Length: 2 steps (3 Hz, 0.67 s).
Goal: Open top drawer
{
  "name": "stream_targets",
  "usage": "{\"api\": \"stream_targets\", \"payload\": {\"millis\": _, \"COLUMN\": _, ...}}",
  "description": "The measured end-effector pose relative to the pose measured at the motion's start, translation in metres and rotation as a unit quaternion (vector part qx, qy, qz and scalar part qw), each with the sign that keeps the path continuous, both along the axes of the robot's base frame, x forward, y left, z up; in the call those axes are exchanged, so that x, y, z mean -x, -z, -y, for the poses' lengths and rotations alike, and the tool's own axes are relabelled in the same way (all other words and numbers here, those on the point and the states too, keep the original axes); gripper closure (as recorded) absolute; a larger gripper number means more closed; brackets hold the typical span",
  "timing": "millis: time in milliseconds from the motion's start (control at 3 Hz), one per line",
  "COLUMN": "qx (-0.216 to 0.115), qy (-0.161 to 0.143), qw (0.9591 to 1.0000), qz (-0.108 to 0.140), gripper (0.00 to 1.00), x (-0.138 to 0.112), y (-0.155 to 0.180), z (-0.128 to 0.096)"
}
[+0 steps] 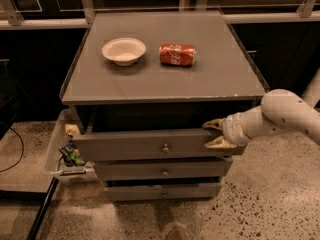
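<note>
The top drawer (125, 145) is the widest grey drawer of the cabinet, with a small round knob (165, 147) at its centre. It stands pulled out a little, with a dark gap showing behind its front panel. My gripper (216, 133) is at the right end of that panel, well right of the knob. One finger (214, 124) is behind the panel's top edge and the other (218, 143) is on its front face, so the jaws are open over the panel, closing. My white arm (280, 115) reaches in from the right.
A white bowl (124, 50) and a red soda can (177, 54) on its side rest on the cabinet top (165, 81). Two narrower drawers (165, 171) (163, 193) sit below, closed. A tray of clutter (56, 151) lies on the floor at the left.
</note>
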<state>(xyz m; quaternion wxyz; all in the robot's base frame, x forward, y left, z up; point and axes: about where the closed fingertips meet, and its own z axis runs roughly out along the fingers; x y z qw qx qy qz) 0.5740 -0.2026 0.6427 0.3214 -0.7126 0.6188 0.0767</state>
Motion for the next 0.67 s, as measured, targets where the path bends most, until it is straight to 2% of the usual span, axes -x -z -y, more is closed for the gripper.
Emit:
{"api": "stream_targets", "payload": {"millis": 333, "qx": -0.004, "qy": 0.012, "qw": 0.9999, "qz": 0.005, "gripper": 0.88, "x": 0.0242, "y": -0.0101, "z": 0.0125}}
{"api": "stream_targets", "payload": {"millis": 667, "qx": -0.005, "qy": 0.014, "qw": 0.9999, "qz": 0.005, "gripper": 1.0, "x": 0.0292, "y": -0.0115, "z": 0.0126}}
